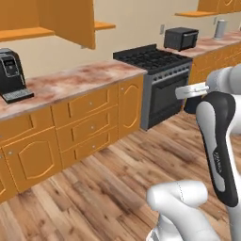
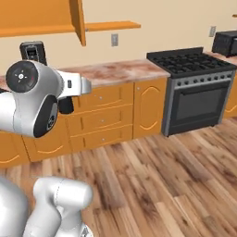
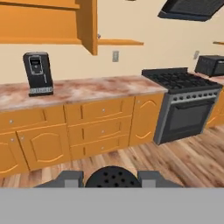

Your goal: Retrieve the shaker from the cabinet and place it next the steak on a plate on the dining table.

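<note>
A black coffee machine (image 1: 11,75) stands on the marbled worktop (image 1: 80,77) at the left of the left base view. Below it run orange drawers (image 1: 84,127) with small knobs. A black stove (image 1: 157,82) sits right of centre, touching the cupboards. Further right, a dark toaster (image 1: 180,38) rests on another worktop stretch. Wooden floor (image 1: 108,188) fills the bottom.

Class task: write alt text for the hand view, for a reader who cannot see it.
A black shaker sits between the gripper fingertips at the bottom. Beyond is a marbled counter over orange drawers, with a black coffee machine on it, a black stove to the right and the orange cabinet above.
</note>
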